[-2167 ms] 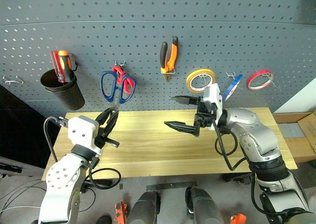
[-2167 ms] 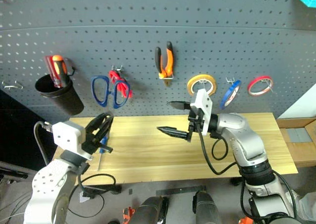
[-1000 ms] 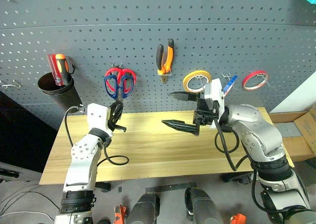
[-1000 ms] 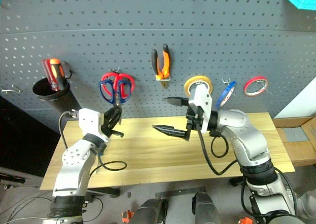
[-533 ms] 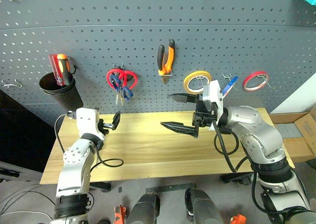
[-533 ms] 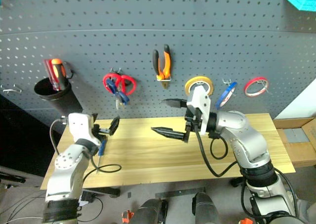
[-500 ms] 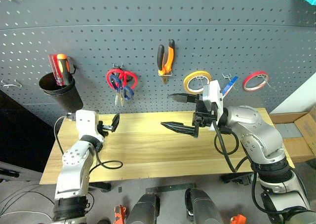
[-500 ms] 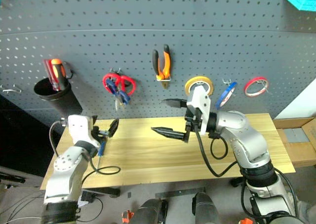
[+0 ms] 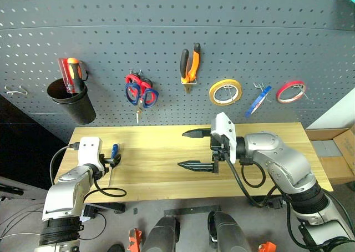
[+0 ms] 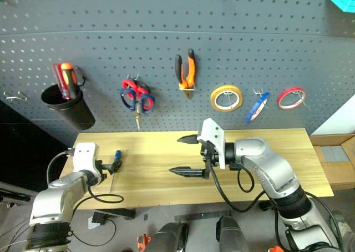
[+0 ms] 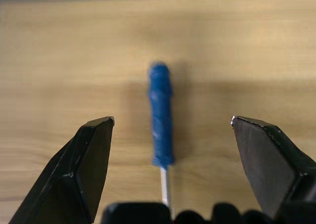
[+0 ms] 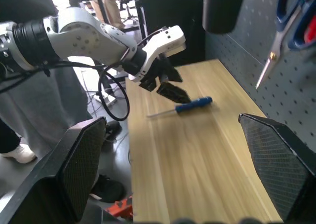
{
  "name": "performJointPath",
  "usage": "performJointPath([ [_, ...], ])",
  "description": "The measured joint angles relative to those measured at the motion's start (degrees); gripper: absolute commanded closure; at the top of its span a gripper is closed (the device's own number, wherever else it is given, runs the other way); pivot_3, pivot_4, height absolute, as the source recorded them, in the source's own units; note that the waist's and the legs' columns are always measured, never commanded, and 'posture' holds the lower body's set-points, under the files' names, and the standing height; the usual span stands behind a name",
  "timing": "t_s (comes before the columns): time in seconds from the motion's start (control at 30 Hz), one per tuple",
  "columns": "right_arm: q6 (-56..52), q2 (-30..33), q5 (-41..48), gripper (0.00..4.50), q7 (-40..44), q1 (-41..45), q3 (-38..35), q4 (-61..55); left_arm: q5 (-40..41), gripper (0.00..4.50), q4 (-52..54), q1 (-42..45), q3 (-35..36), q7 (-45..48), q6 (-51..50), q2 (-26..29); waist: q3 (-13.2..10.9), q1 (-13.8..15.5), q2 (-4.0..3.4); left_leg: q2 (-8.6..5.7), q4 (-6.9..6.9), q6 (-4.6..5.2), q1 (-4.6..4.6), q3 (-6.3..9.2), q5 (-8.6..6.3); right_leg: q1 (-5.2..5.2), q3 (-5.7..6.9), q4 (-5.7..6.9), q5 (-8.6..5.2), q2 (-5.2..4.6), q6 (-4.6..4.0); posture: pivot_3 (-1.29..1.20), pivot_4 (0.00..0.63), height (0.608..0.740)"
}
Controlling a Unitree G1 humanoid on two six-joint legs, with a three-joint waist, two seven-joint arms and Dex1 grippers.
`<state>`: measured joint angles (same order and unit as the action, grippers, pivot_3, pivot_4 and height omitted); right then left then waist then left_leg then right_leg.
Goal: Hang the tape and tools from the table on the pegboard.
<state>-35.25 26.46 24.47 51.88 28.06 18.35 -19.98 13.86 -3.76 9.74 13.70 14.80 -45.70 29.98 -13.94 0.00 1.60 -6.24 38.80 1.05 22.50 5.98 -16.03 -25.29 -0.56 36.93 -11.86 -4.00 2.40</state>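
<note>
While the wide dark grey pegboard [image 9: 166,19] is already carrying the blue tape ring [image 9: 258,100], orange-and-black pliers [image 9: 189,62] and red- and blue-handled scissors [image 9: 141,95], I am lowering my spread-open left gripper [image 11: 170,130] around the slim blue-handled screwdriver [image 11: 161,120], lying alone on the light wooden table [image 9: 166,146]; my right gripper [image 9: 195,149] is also hanging open, empty.

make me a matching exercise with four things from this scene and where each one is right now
Things:
1. blue-handled screwdriver
2. pliers
3. blue tape
4. red and orange screwdrivers

Places:
A. standing in the black cup on the pegboard
B. hanging between the yellow tape ring and the red tape ring
C. lying on the table, in front of the open left gripper
D. hanging between the scissors and the yellow tape ring

Pairs: 1-C, 2-D, 3-B, 4-A
</note>
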Motion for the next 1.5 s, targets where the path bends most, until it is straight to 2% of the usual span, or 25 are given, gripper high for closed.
performJointPath([
  [0.23,0.1,-1.3,-3.0,0.00,-3.3,-2.5,2.0,-0.7,-1.9,0.42,-6.6,1.9,-1.8,0.8,-1.0,0.2,-1.7,-0.2,-0.03,0.00,0.00,0.02,0.05,-0.01,-0.02,-0.05,-0.03,-0.01,0.00,-0.01,0.00,0.01,0.355,0.740],
  [0.5,-2.8,-0.6,-2.8,0.00,-4.1,-3.8,2.0,-4.5,-4.6,0.42,-15.4,8.0,-3.0,0.8,5.2,-0.1,-2.8,-0.1,-0.10,-0.01,0.00,0.00,0.13,0.03,-0.01,-0.07,0.06,-0.06,0.00,-0.07,0.01,-0.01,0.365,0.740],
  [0.6,-3.5,-0.6,-2.8,0.00,-4.4,-3.9,1.9,-4.7,-5.1,0.99,-17.3,9.6,-3.4,0.8,6.6,-0.9,-2.9,-0.2,-0.18,0.00,-0.01,0.00,0.13,0.04,-0.01,-0.07,0.07,-0.05,-0.01,-0.07,0.01,-0.02,0.361,0.740],
  [0.73,-4.2,-0.3,-2.8,0.00,-4.4,-3.8,1.9,-4.9,-5.0,2.41,-15.8,8.7,-4.0,1.0,5.9,-1.1,-2.9,-0.5,-0.19,0.00,-0.01,0.00,0.13,0.03,-0.01,-0.07,0.05,-0.05,-0.01,-0.07,0.02,-0.01,0.351,0.740],
  [0.87,-4.3,-0.1,-2.7,0.00,-4.1,-3.7,1.7,-4.9,-5.0,3.93,-10.3,4.8,-4.0,0.9,3.1,-0.8,-2.9,-1.1,-0.20,0.00,-0.05,0.00,0.12,0.03,-0.01,-0.08,0.04,-0.05,-0.01,-0.06,0.03,-0.01,0.342,0.740],
  [0.9,-4.3,-0.2,-2.7,0.00,-3.9,-3.5,1.8,-4.9,-5.0,4.06,-8.2,3.4,-3.7,0.8,1.9,-0.7,-2.9,-1.3,-0.19,0.00,-0.05,0.00,0.13,0.03,-0.01,-0.08,0.05,-0.06,-0.02,-0.06,0.03,0.00,0.333,0.740],
  [1.0,-4.4,-0.3,-0.7,0.00,-2.5,-2.0,0.7,-4.6,-4.0,4.06,5.9,-3.9,-1.5,0.3,-1.7,-0.8,-3.1,-1.7,0.04,0.02,-0.05,-0.04,0.35,0.06,0.01,-0.27,0.05,-0.08,-0.01,-0.05,0.02,0.02,0.322,0.740],
  [1.07,-4.4,-0.4,1.3,0.00,-1.0,-1.3,-0.5,-4.5,-1.8,4.06,17.4,-5.4,1.2,-0.6,-2.7,-2.9,-3.3,-1.1,0.16,0.03,-0.03,-0.18,0.42,0.14,0.09,-0.29,0.16,-0.07,-0.01,-0.06,0.02,0.04,0.312,0.740],
  [1.13,-4.2,-0.8,3.5,0.00,0.9,-0.2,-1.0,-4.5,1.2,4.06,29.1,-5.0,3.8,-0.5,-0.2,-5.0,-3.3,-0.1,0.18,0.02,0.00,-0.21,0.43,0.17,0.10,-0.25,0.22,-0.13,-0.01,-0.07,0.02,0.06,0.292,0.740],
  [1.23,-3.5,-1.0,4.7,0.00,2.6,0.5,-1.5,-4.1,3.6,4.06,39.1,-5.0,5.7,-0.1,6.5,-7.3,-3.3,0.4,0.20,0.02,-0.01,-0.24,0.43,0.17,0.09,-0.22,0.25,-0.21,-0.01,-0.07,0.01,0.09,0.269,0.740],
  [1.37,-1.0,-1.6,4.9,0.00,4.7,1.9,-1.5,-0.7,5.2,4.06,42.8,-6.1,8.8,0.0,15.1,-9.8,-3.3,0.6,0.19,0.04,-0.05,-0.33,0.42,0.16,0.13,-0.30,0.23,-0.12,-0.02,-0.02,-0.01,0.11,0.246,0.740],
  [1.43,0.1,-2.1,4.8,0.00,5.6,2.5,-1.5,0.6,5.3,4.06,42.8,-5.4,10.1,-0.2,16.5,-9.0,-3.2,1.1,0.22,0.04,-0.04,-0.35,0.41,0.18,0.14,-0.30,0.24,-0.10,-0.02,-0.01,0.00,0.12,0.237,0.740],
  [1.5,1.2,-3.0,4.7,0.00,6.4,3.3,-1.4,2.0,4.9,4.06,41.7,-2.3,10.9,-0.2,17.6,-5.8,-3.2,1.5,0.27,0.03,-0.01,-0.37,0.43,0.20,0.15,-0.30,0.29,-0.10,-0.01,-0.01,0.00,0.13,0.229,0.740],
])
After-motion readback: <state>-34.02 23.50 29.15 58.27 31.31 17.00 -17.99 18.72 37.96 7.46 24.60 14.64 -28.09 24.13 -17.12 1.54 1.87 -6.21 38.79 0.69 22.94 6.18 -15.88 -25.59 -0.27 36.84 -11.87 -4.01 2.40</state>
